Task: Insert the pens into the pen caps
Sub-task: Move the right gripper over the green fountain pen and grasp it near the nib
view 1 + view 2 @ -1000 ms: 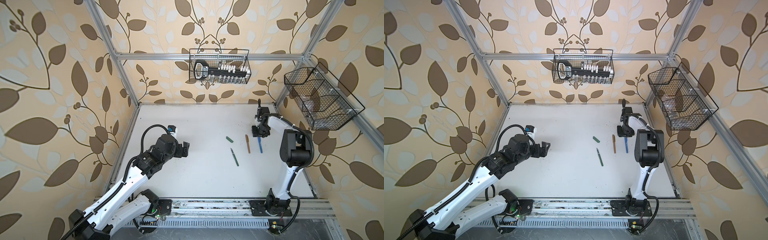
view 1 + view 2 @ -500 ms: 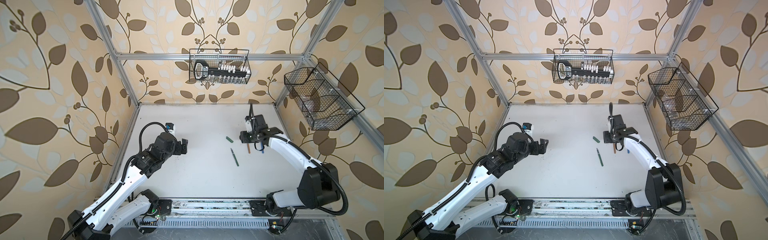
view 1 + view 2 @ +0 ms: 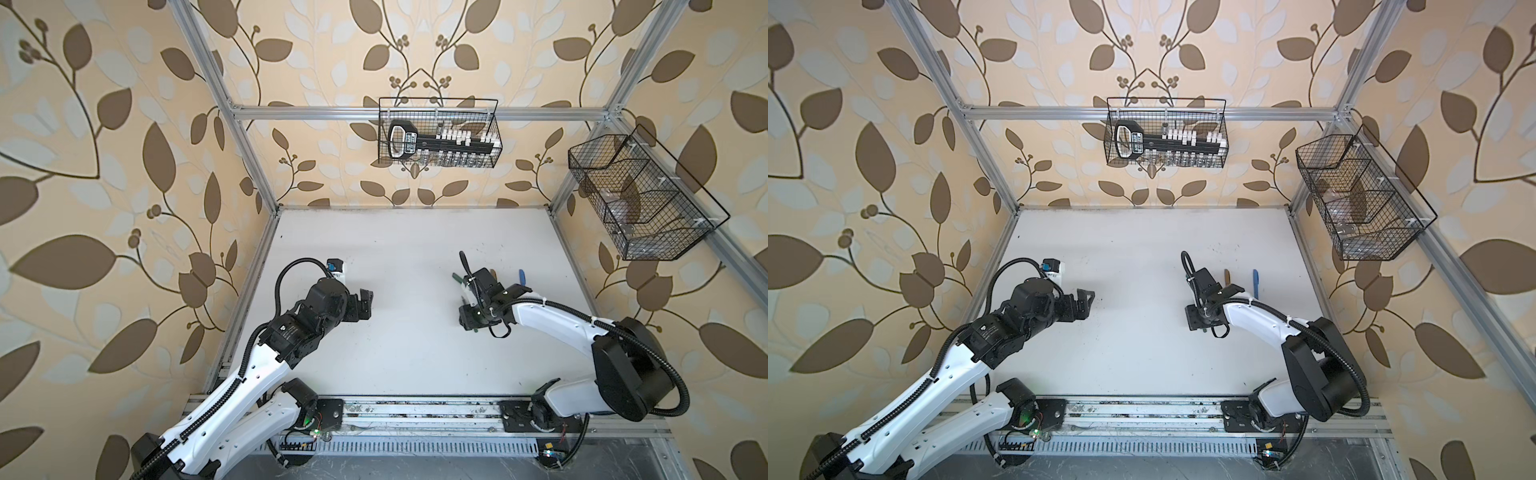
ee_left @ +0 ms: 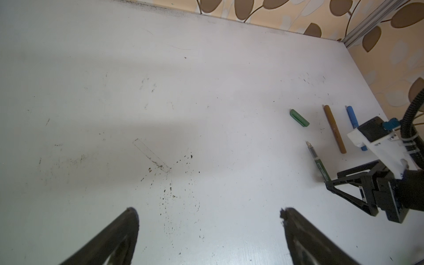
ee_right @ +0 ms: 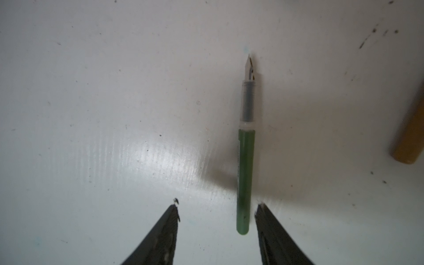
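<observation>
From the scuffed aluminium rail (image 3: 415, 409) at the near edge two white-and-black arms rise. The left arm (image 3: 232, 386) slants forward over the table's left side; its left gripper (image 4: 208, 212) points toward the middle, jaws wide apart, holding nothing. The right arm (image 3: 557, 320) folds at a black elbow near the right wall and reaches back inward, wrist bent down; the right gripper (image 5: 217, 207) hangs low over the matte white tabletop (image 3: 415, 365), jaws partly parted and clamped on nothing. The blunt rear end of the slim dark green pen (image 5: 246, 174) lies flat between the fingertips, close beside one; whether they touch I cannot tell. Its bare nib points away. Beyond it lies a short stubby green cap (image 4: 299, 118); to the right lie a tan-brown pen (image 4: 333, 128) and a blue pen (image 4: 352, 117), side by side and apart. The board is scratched and speckled with dark crumbs. Cream wallpaper with brown leaves (image 3: 124, 166) lines the walls; a black wire basket (image 3: 436, 99) hangs at the back, and a second wire basket (image 3: 602, 143) on the right. That makes three pens, one loose cap, two arms and two baskets.
</observation>
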You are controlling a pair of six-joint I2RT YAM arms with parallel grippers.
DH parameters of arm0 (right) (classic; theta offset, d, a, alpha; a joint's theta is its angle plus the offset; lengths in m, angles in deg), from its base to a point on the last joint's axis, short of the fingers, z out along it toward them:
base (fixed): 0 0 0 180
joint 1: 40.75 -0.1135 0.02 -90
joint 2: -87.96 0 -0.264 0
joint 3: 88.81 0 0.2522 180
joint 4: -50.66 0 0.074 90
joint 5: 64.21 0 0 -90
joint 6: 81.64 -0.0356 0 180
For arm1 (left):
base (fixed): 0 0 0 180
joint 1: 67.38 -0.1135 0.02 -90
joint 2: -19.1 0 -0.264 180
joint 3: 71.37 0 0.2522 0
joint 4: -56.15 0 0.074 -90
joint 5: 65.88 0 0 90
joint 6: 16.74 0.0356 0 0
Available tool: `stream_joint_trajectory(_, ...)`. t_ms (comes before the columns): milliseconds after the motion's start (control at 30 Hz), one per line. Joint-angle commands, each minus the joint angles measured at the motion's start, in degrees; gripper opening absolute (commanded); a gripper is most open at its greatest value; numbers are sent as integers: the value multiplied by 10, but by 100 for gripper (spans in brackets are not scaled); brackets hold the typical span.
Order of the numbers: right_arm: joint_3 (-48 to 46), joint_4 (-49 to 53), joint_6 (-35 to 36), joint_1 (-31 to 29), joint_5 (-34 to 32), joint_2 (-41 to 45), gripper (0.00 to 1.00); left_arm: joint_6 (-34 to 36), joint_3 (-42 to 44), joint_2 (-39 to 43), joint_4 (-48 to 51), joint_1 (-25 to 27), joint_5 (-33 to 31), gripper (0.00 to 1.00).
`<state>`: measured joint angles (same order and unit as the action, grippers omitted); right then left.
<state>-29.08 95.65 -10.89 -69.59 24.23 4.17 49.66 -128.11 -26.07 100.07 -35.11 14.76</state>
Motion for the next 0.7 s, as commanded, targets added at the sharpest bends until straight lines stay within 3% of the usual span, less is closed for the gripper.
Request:
stream_joint_trajectory(0, 34, -4, 11, 4, -19, -31, 52, 6, 0, 0, -20, 2, -1, 99)
stream_joint_trajectory(333, 145, 30, 74, 37, -31, -141, 40, -1, 12, -6, -21, 2, 7, 99)
stream_joint_trajectory(667, 183, 50, 105, 49, -29, -190, 34, -1, 24, 4, -22, 2, -2, 99)
